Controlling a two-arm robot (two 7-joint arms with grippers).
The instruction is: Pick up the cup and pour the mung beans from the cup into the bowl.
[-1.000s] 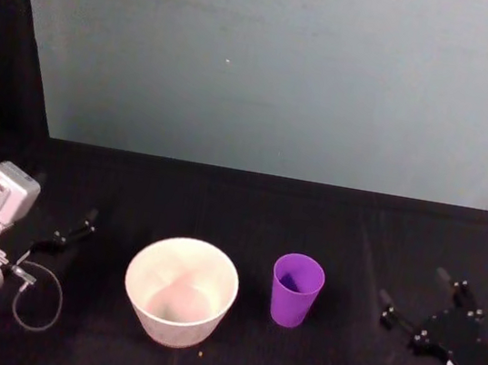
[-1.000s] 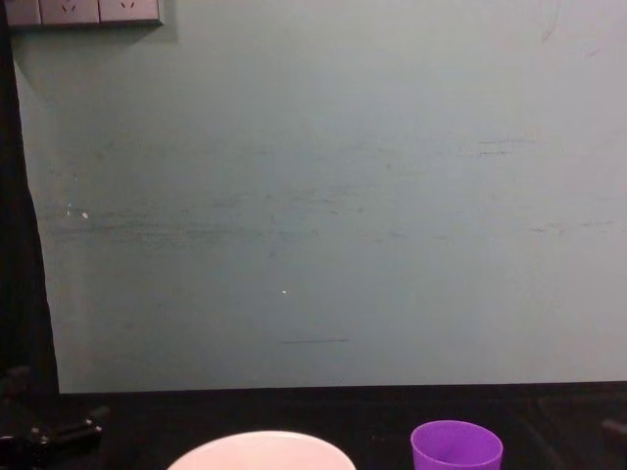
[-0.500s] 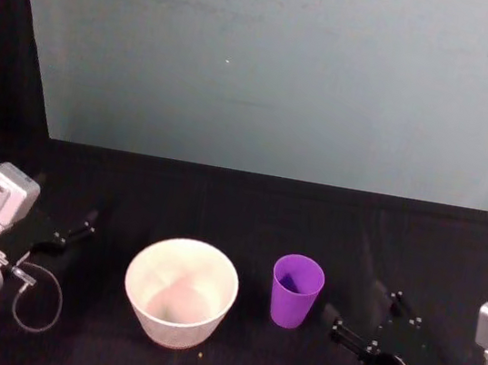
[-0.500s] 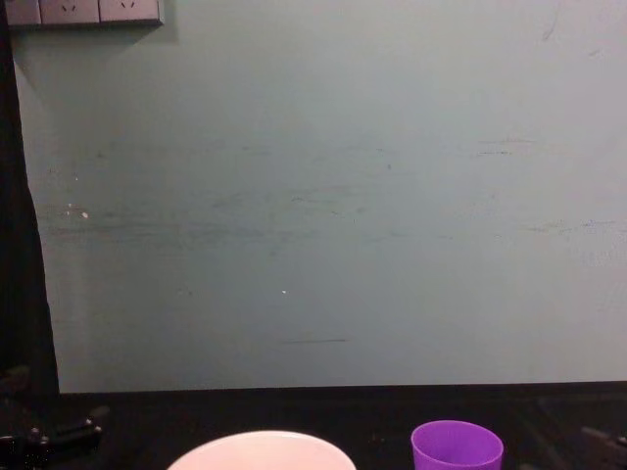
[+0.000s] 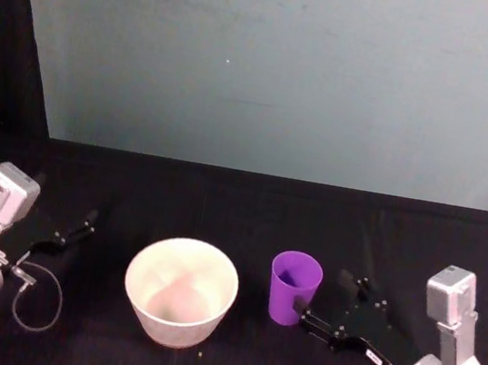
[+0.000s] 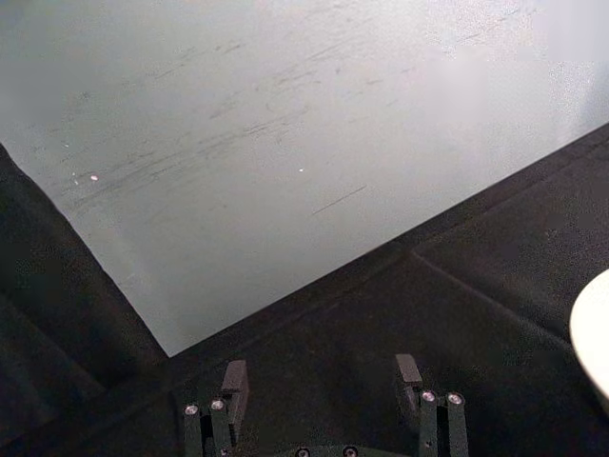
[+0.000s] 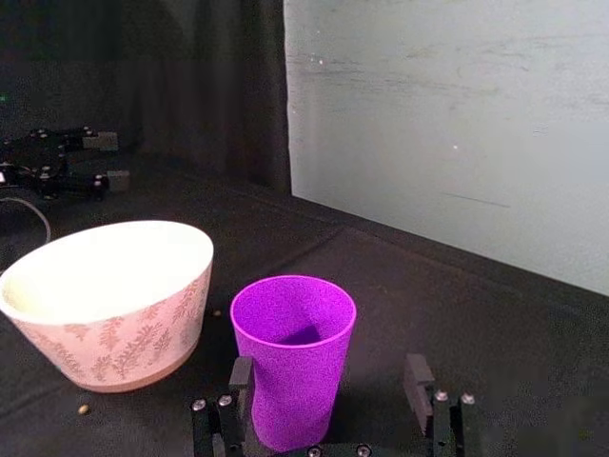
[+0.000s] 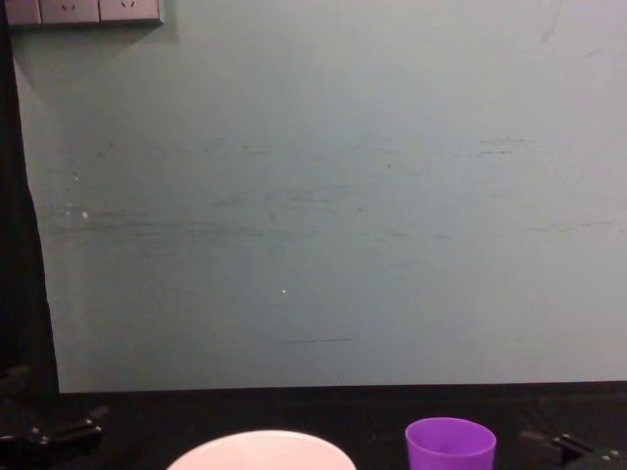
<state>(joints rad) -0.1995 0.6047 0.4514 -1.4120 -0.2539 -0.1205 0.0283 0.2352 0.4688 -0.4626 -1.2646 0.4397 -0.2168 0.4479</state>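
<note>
Inspection found the purple cup [image 5: 294, 286] standing upright on the black table [image 5: 250, 206], just to the right of the white bowl [image 5: 175, 326] and apart from it. The right gripper [image 5: 321, 294] lay low at the cup's right side with its claw spread. In the right wrist view the cup sat between the two fingers [image 7: 241, 378] but off centre, close against one and well clear of the other; contact could not be confirmed. The left gripper [image 5: 81, 227] was parked at the table's left, claw likewise spread, well apart from the bowl. The cup's interior was dark and the mung beans could not be made out. Principal hazard, as judged: with the cup off centre, the nearer finger would meet the wall first on closing and could shove or tip the light tumbler, possibly toward the bowl, spilling its load. Secondary hazard: the wall was smooth and tapered, so a weak pinch might let the cup slip or twist once lifted, while too hard a squeeze might buckle it. Hazard at the pour: the bowl stood about as tall as the cup, so a low carry could strike the rim and shift the bowl, and a quick tilt could send beans over the far side. A stray speck [image 7: 84, 409] lay by the bowl's base, nature uncertain.
</note>
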